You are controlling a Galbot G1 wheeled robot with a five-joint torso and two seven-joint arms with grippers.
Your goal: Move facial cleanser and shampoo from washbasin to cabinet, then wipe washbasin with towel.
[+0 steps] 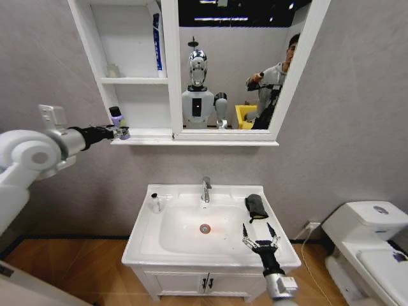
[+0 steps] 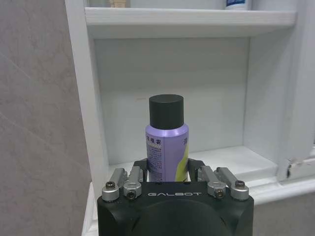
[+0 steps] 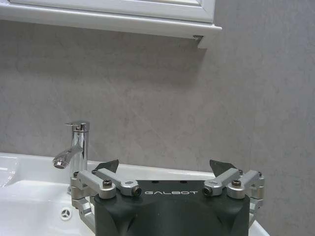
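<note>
Left hand (image 2: pixel 167 177) on purple bottle (image 2: pixel 166 147)

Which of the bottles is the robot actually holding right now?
The purple bottle with the black cap, gripped by the left hand at the cabinet's lowest shelf. The blue one stands untouched higher up, and a small one sits on the washbasin.

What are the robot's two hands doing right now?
Left gripper: shut on the purple bottle at the cabinet.
Right gripper: open, empty, over the washbasin.
</note>
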